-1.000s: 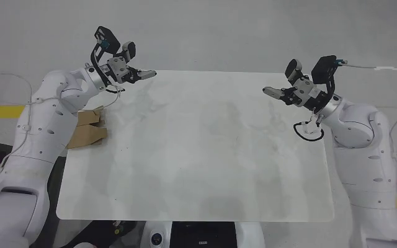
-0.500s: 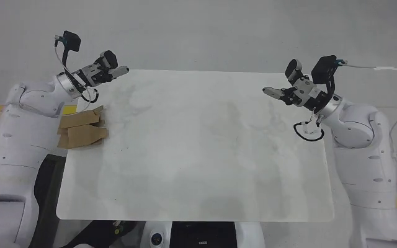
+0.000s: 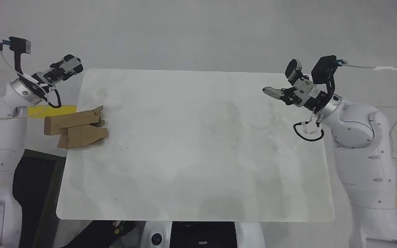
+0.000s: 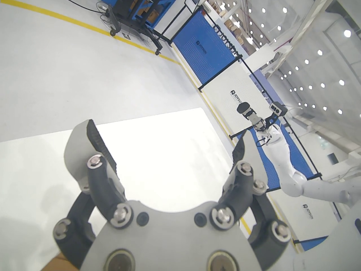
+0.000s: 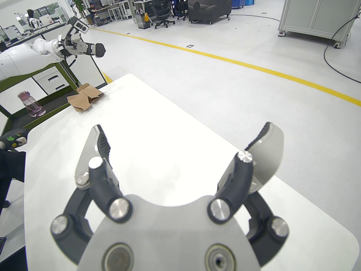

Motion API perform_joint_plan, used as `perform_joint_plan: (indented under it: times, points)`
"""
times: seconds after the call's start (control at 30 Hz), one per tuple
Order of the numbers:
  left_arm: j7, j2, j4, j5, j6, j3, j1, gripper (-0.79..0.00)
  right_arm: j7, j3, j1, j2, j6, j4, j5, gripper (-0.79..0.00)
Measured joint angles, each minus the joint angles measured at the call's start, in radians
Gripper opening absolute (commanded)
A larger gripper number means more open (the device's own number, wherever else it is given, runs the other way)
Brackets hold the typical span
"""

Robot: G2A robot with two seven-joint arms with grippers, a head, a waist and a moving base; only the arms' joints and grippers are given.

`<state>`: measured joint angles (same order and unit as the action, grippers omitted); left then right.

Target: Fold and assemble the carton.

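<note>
Left tool [image 3: 74,64], wide and empty, has swung outward beyond the counter [image 3: 198,161] edge, away from the flat carton [image 3: 77,130] overhanging that edge; right tool [image 3: 268,90] wide, unmoved; folding not begun.

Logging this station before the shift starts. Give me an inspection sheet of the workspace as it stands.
Surface: white table, rounded corners, faint smudges.
Job's things: flat cardboard carton, not yet assembled, lying across the table's edge on the left arm's side.
Clutter: pink bottle on a green cart beside the table.
Hands: left hand open, holding nothing, off the table past its far corner; right hand open, holding nothing, above the table near the opposite side.
Cables: black loop at the right arm's wrist; black cable on the floor.
Surroundings: yellow floor line, desks and chairs behind.
</note>
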<state>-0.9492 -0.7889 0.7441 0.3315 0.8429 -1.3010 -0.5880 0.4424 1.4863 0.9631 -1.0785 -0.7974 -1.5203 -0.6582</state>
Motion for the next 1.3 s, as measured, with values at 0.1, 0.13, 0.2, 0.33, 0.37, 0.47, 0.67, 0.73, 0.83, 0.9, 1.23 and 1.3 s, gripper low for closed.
perform_joint_plan:
  times: [0.1, 0.13, 0.2, 0.33, 0.37, 0.47, 0.67, 0.73, 0.83, 0.9, 1.23, 1.3]
  points:
    - [0.006, 0.01, -0.054, -0.007, 0.005, -0.024, 0.007, 0.0, 0.0, 0.0, 0.0, 0.0, 0.0, 0.0, 0.0, 0.0]
    - [0.012, 0.013, -0.069, -0.013, 0.005, -0.03, 0.009, 0.0, 0.0, 0.0, 0.0, 0.0, 0.0, 0.0, 0.0, 0.0]
    - [0.025, 0.019, -0.104, -0.024, 0.002, -0.044, 0.013, 0.0, 0.0, 0.0, 0.0, 0.0, 0.0, 0.0, 0.0, 0.0]
    - [0.049, 0.035, -0.164, -0.062, -0.016, -0.068, 0.024, 0.0, 0.0, 0.0, 0.0, 0.0, 0.0, 0.0, 0.0, 0.0]
    - [0.053, 0.039, -0.178, -0.07, -0.022, -0.075, 0.027, 0.0, 0.0, 0.0, 0.0, 0.0, 0.0, 0.0, 0.0, 0.0]
    - [0.067, 0.052, -0.21, -0.102, -0.033, -0.092, 0.034, 0.0, 0.0, 0.0, 0.0, 0.0, 0.0, 0.0, 0.0, 0.0]
    - [0.154, 0.078, -0.258, -0.235, -0.084, -0.105, 0.046, 0.0, 0.0, 0.0, 0.0, 0.0, 0.0, 0.0, 0.0, 0.0]
    - [0.183, 0.084, -0.271, -0.269, -0.106, -0.107, 0.047, 0.0, 0.0, 0.0, 0.0, 0.0, 0.0, 0.0, 0.0, 0.0]
    - [0.219, 0.091, -0.291, -0.313, -0.139, -0.108, 0.048, 0.0, 0.0, 0.0, 0.0, 0.0, 0.0, 0.0, 0.0, 0.0]
    - [0.236, 0.097, -0.305, -0.341, -0.161, -0.108, 0.048, 0.0, 0.0, 0.0, 0.0, 0.0, 0.0, 0.0, 0.0, 0.0]
    - [0.318, 0.112, -0.362, -0.484, -0.281, -0.087, 0.04, 0.0, 0.0, 0.0, 0.0, 0.0, 0.0, 0.0, 0.0, 0.0]
    - [0.343, 0.113, -0.368, -0.507, -0.304, -0.082, 0.034, 0.0, 0.0, 0.0, 0.0, 0.0, 0.0, 0.0, 0.0, 0.0]
